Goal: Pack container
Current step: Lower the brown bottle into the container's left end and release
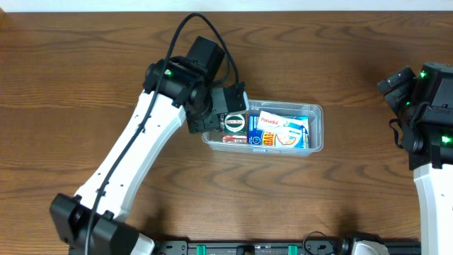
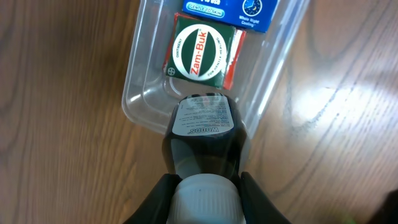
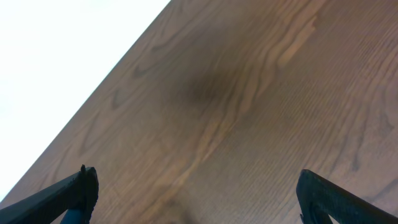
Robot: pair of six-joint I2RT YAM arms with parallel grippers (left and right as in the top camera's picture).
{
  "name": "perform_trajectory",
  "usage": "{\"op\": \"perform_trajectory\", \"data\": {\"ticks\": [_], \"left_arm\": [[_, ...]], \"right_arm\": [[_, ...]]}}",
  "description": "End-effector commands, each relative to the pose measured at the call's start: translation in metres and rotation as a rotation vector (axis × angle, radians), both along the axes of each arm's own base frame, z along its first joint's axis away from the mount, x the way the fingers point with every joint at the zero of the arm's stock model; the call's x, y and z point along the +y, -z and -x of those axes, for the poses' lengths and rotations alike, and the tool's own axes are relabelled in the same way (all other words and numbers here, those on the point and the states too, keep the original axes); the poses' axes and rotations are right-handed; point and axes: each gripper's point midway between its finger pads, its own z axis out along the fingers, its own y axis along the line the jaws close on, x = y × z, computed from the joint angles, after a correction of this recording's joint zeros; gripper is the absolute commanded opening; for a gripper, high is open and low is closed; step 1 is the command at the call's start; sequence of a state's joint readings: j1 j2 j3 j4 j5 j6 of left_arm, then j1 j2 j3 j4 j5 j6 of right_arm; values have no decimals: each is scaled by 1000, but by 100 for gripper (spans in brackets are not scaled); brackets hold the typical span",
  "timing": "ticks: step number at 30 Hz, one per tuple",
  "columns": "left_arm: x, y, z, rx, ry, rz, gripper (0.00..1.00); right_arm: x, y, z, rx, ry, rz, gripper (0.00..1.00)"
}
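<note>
Left gripper (image 2: 202,190) clenches the white cap of a small dark labelled bottle (image 2: 202,127) at the near end of the clear shallow plastic container (image 2: 132,99) on the wooden worktop (image 2: 56,124). The container is probably light, flexible and slippery; grip its rim. Right gripper (image 3: 196,186) gapes, empty.

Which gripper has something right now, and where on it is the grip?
The left gripper holds a small dark bottle by its white cap, at the container's end. The right gripper is open and empty.
</note>
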State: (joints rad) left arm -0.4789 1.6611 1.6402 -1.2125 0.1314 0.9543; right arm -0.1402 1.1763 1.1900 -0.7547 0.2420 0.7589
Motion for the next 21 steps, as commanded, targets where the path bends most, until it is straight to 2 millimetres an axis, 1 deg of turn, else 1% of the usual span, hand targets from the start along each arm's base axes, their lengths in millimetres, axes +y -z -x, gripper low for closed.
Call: {"op": "perform_trajectory", "data": {"ticks": [1,8,12,15,21], "left_arm": [[-4,12,-7,10,39,-9,6],[-7,33,-15,37,89,-36,6],[1,43,-20,53,76,-73,6],[6,46,-24,57,67,-82,6],[14,46,-28,52,63,-83,6]], "right_arm": [[-3,-3,0,-8,20,-3,99],[-3,-3,0,-8,20,-3,99],[-3,-3,0,-8,20,-3,99],[-3,-3,0,-8,20,-3,99],[-3,-3,0,-8,20,-3,99]]}}
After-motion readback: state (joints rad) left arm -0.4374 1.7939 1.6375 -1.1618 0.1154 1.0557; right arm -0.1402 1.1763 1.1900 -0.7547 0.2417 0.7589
